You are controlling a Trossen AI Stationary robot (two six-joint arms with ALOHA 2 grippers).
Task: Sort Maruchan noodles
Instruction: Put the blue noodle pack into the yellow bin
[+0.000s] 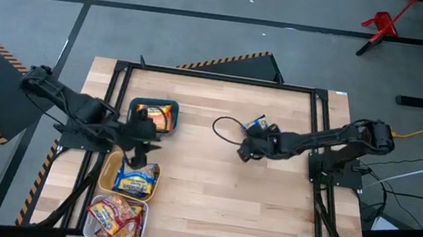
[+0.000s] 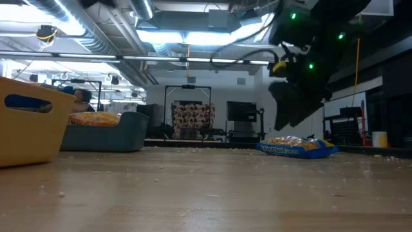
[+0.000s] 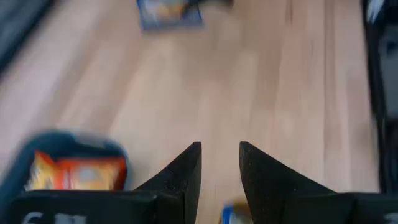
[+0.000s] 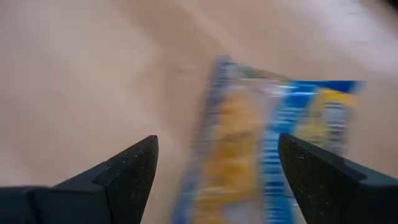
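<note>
While the table (image 1: 219,184) fills the middle of the high view, three trays sit in a column at its left: a teal tray (image 1: 152,116) uppermost, a yellow tray (image 1: 111,176) under it, a white tray (image 1: 142,222) at the lower left. Each holds noodles: an orange packet (image 1: 155,115) in the teal one, a blue packet (image 1: 136,182) in the yellow one with its long axis running left to right, and red-pink packets (image 1: 114,217) in the white one.

Both arms reach inward from the table's sides. The left gripper (image 1: 139,155) hangs at the top edge of the yellow tray, partly covering it, and its fingers (image 3: 186,171) stand a little apart with nothing between them. The right gripper (image 1: 246,149) sits just right of centre, over a loose blue packet (image 1: 257,125) that lies mostly hidden behind it in the high view. Its fingers (image 4: 127,171) are spread wide and empty, and the packet (image 4: 261,149) lies on the wood beyond them, its long axis pointing away from the camera, blurred and cut off at the bottom edge.

From the low view this packet (image 2: 297,147) lies flat at right, beneath the dark gripper (image 2: 299,106); its print is too small to read.
</note>
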